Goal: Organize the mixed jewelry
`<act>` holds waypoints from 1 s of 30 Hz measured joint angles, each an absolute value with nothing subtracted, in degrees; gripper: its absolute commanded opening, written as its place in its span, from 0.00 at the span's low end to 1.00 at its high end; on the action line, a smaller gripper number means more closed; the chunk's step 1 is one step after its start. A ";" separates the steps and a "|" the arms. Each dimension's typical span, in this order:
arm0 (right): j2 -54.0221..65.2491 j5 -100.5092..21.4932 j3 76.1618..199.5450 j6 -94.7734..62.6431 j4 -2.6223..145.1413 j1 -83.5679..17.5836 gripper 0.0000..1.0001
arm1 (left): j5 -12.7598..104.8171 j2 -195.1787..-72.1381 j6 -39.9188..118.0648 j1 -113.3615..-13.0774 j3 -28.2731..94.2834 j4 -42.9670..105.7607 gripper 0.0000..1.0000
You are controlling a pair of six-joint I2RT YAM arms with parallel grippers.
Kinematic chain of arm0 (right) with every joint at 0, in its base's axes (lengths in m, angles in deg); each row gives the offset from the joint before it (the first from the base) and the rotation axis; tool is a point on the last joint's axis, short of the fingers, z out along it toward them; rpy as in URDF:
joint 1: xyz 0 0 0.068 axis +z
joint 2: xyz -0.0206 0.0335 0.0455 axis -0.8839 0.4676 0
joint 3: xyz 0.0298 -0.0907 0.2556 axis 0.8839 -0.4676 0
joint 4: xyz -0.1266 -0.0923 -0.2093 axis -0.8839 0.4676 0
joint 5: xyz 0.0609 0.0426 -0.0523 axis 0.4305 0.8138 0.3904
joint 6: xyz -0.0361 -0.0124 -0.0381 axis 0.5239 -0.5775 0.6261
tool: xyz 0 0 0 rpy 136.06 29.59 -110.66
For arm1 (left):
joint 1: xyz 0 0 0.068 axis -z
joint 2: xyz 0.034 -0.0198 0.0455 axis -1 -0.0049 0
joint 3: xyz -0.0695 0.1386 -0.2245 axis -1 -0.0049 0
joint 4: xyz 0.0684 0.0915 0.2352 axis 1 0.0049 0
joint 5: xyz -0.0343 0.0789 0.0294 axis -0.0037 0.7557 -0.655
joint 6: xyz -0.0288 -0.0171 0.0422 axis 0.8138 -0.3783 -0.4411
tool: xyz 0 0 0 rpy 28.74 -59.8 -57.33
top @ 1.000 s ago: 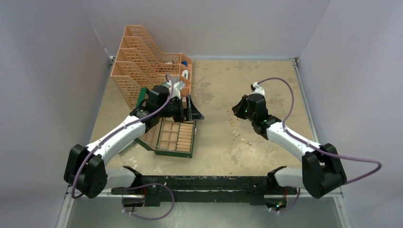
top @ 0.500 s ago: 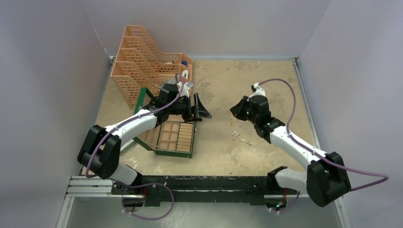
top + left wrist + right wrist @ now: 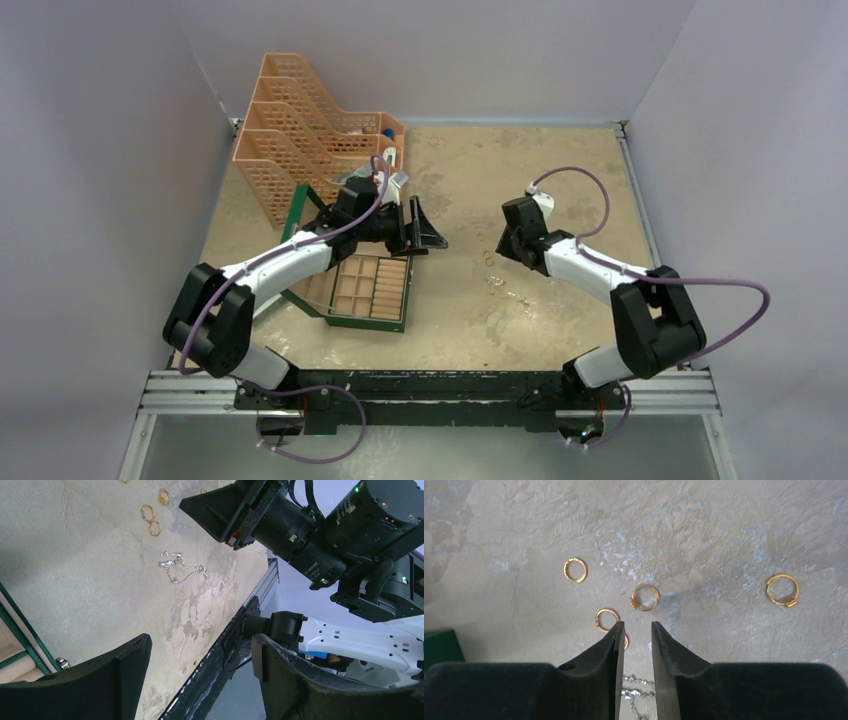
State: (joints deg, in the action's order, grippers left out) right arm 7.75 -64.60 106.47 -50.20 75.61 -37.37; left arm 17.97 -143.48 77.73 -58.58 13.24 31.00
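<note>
Several gold rings (image 3: 644, 586) lie on the table (image 3: 560, 200), outside the green box (image 3: 365, 322); right gripper (image 3: 638, 625) narrowly parted, left gripper (image 3: 200, 645) wide, neither gripping.

Two white-and-black arms trailing purple cables

The left arm (image 3: 280, 265) and right arm (image 3: 590, 268) each have smooth white links set between bulky black joint housings, with a thin purple cable (image 3: 572, 169) looping alongside. The left gripper (image 3: 200, 647) and right gripper (image 3: 638, 630) have matte black, wedge-shaped fingers. The right arm's black housings carry small green lights (image 3: 358, 489) and fine white lettering (image 3: 311, 569).
</note>
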 measured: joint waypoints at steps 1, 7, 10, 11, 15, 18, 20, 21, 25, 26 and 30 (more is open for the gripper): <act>8.52 -65.15 107.02 -50.20 75.66 -37.37 0.28 | 18.08 -143.48 77.73 -58.50 13.24 31.00 0.72; 10.44 -65.08 108.98 -48.30 75.05 -37.37 0.24 | 18.56 -143.44 77.62 -58.41 13.11 31.13 0.69; 13.02 -64.10 110.47 -46.37 73.98 -37.37 0.21 | 18.72 -143.42 77.45 -58.41 13.11 31.57 0.67; 14.20 -64.01 110.91 -45.89 73.74 -37.37 0.21 | 18.76 -143.40 77.40 -58.41 13.11 31.78 0.67; 18.16 -64.23 111.34 -44.93 73.63 -37.37 0.19 | 19.22 -142.94 77.27 -58.41 13.11 32.92 0.67; 19.07 -64.91 111.85 -44.58 73.78 -37.34 0.19 | 19.46 -142.63 77.21 -58.41 13.11 33.21 0.67; 19.07 -65.54 112.02 -44.36 73.80 -37.34 0.18 | 19.55 -142.63 77.21 -58.41 13.11 33.27 0.67; 19.07 -65.67 112.02 -44.23 73.87 -37.34 0.18 | 19.59 -142.63 77.21 -58.41 13.11 33.36 0.67; 19.07 -65.67 112.02 -44.01 73.93 -37.34 0.14 | 19.61 -142.63 77.12 -58.41 13.11 33.69 0.66; 19.07 -65.67 112.02 -43.95 73.98 -37.34 0.13 | 19.59 -142.65 76.92 -58.41 13.11 33.73 0.66; 19.07 -65.63 112.02 -43.77 73.98 -37.34 0.11 | 19.57 -142.70 76.40 -58.41 13.13 34.04 0.66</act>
State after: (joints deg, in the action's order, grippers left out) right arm 19.07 -65.63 112.02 -43.77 73.98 -37.34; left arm 19.57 -142.70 76.40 -58.41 13.13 34.04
